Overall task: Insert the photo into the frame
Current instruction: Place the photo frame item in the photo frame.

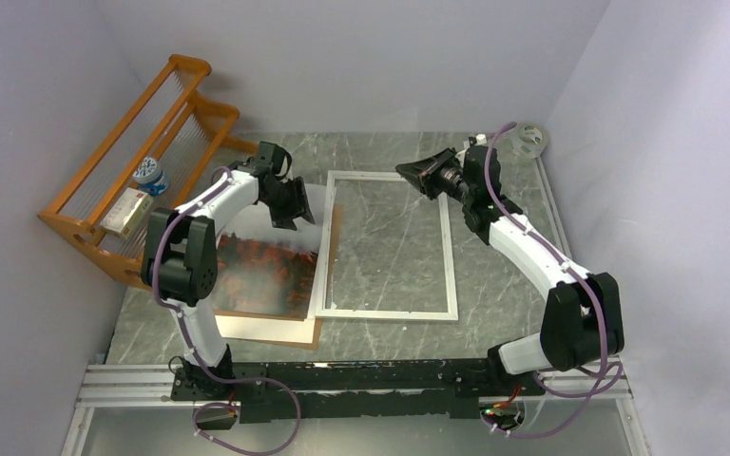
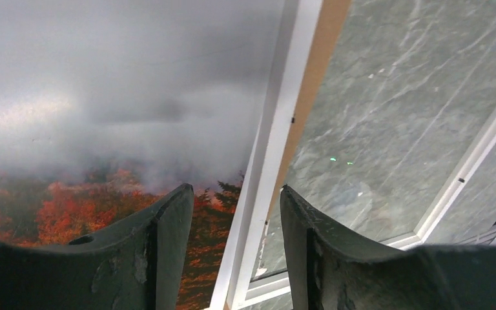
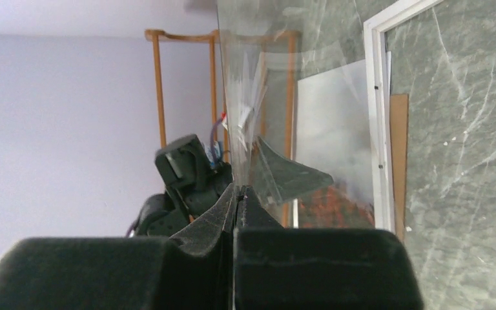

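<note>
The photo (image 1: 264, 268), grey mist above red-orange trees, lies flat on the table's left side on a brown backing board (image 1: 316, 332). The white frame (image 1: 450, 247) lies flat at the centre, its left rail (image 2: 278, 129) at the photo's right edge. My left gripper (image 1: 293, 207) is open and empty just above that rail, one finger over the photo (image 2: 103, 97) and one over the table; its midpoint shows in the left wrist view (image 2: 234, 190). My right gripper (image 1: 409, 172) is shut on a clear pane (image 3: 245, 97) and holds it raised on edge above the frame's far end, as the right wrist view (image 3: 237, 188) shows.
An orange wooden rack (image 1: 138, 157) with a small box and a jar stands at the back left. A tape roll (image 1: 530, 141) lies at the back right corner. Walls close in on three sides. A strip of brown board (image 2: 316, 64) shows inside the frame's left rail.
</note>
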Controlling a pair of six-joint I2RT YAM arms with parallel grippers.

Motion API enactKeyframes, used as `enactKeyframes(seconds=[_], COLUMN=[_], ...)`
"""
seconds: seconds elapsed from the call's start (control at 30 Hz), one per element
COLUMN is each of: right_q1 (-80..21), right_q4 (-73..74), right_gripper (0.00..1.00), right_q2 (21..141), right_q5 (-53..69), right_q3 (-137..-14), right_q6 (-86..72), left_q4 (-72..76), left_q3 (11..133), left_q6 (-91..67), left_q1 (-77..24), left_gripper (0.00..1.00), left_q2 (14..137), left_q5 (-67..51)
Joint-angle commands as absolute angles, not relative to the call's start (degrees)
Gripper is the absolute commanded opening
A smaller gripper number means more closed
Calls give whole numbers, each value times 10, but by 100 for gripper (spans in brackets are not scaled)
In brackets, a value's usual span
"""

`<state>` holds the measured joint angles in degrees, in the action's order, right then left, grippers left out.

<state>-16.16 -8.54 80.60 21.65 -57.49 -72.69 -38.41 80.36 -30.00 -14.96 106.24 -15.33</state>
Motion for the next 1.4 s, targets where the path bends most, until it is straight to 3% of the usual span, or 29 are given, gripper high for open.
enactKeyframes(seconds=[0.0,0.53,0.8,1.03,1.37], right_q1=[-163,-186,-207,-216,-195], right_q4=[-147,-130,-90,-63,-115], right_gripper=[0,0,0,0,0], right_q2=[793,806,814,822,867], right_q5=[164,147,144,135,99], right_q3=[-555,-580,-654,-619,-488], right_q6=[-803,-882,-840,-824,-713], left_q4=[-385,-375,-373,-367,-350], left_q3=[793,780,776,768,757], left_q6=[-319,-318,-314,-316,-309], left_q1=[-144,-117,-100,-84,-79], left_gripper=[57,60,59,60,92], left_q2=[1052,1055,1060,1066,1075], left_q5=[-123,-113,-110,-119,-164])
